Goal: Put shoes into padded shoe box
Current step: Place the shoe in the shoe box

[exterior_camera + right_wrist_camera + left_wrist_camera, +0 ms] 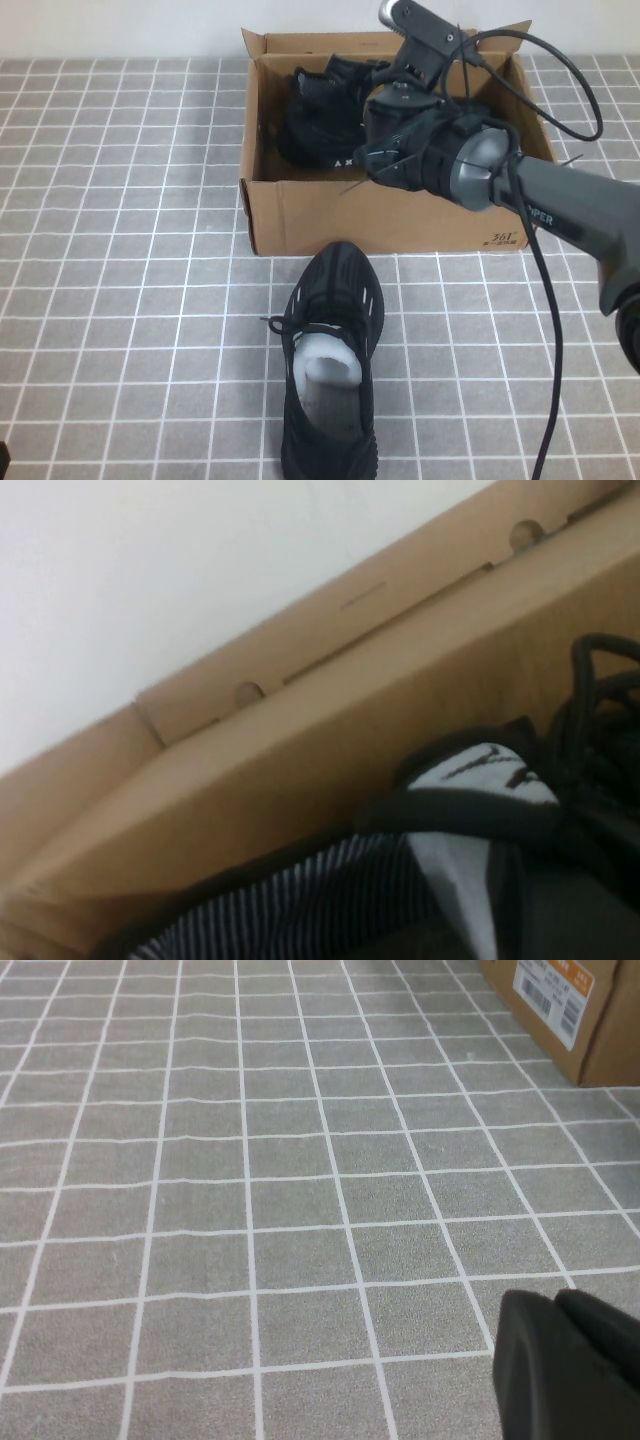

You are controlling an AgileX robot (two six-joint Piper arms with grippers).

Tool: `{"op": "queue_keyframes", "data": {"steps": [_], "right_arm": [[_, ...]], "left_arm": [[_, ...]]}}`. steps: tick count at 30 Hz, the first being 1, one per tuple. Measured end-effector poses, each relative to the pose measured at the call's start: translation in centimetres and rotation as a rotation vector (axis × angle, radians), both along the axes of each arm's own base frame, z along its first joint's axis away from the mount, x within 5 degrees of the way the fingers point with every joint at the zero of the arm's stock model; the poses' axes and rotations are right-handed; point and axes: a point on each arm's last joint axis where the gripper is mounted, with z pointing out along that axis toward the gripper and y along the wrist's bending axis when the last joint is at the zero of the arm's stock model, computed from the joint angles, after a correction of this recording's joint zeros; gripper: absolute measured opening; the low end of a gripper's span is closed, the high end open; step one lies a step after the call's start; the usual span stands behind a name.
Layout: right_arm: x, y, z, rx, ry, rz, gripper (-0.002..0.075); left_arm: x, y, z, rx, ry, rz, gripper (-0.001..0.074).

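Brown corrugated cardboard forms the padded shoe box [330,215], which sits in the upper middle of the high view with its flaps upright and a small "361" mark at the lower right corner of its near wall. One black sneaker [320,125] lies inside the box, in its left part, dark against the cardboard floor. The right gripper [385,95] hangs over the open box just right of that sneaker, at the end of the right arm [560,200] that reaches in from the right edge of the frame; a black cable [545,300] loops over the arm and drops toward the lower right. Whether its fingers are apart or together, I cannot tell, since the wrist body hides them from above. In the right wrist view the box's inner wall [300,750] with two small round holes fills the frame, and the sneaker's white tongue patch [485,770] and laces show close below it.

The other sneaker [330,365] lies on the grey tiled table [120,300] in the lower middle of the high view, toe toward the box, white paper stuffing [328,362] in its opening. The left gripper [565,1365] shows only as a dark shape at the lower right of the left wrist view, low over bare tiles; its fingers' state cannot be told. A labelled corner of the box [560,1005] sits at that view's upper right.
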Motion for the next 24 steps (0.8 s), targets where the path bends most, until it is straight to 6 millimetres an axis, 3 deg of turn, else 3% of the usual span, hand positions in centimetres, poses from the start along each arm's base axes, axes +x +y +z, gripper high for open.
{"op": "queue_keyframes", "data": {"steps": [3,11,14,20,24], "right_arm": [[0.0,0.0,-0.1,-0.072,-0.001,0.017,-0.0006],[-0.1,0.5,-0.4,0.027,0.038,0.050,0.0028],[-0.1,1.0,-0.3,0.051,0.030,0.097,0.0134],[-0.3,1.1,0.4,0.092,0.014,0.109,0.0477],[-1.0,1.2,2.4,0.110,-0.024,0.162,0.0505]], "left_arm": [[0.0,0.0,0.0,0.000,0.000,0.000,-0.0004],[0.0,0.0,0.0,0.000,0.000,0.000,-0.0004],[0.0,0.0,0.0,0.000,0.000,0.000,-0.0004],[0.0,0.0,0.0,0.000,0.000,0.000,-0.0004],[0.0,0.0,0.0,0.000,0.000,0.000,-0.0004]]}}
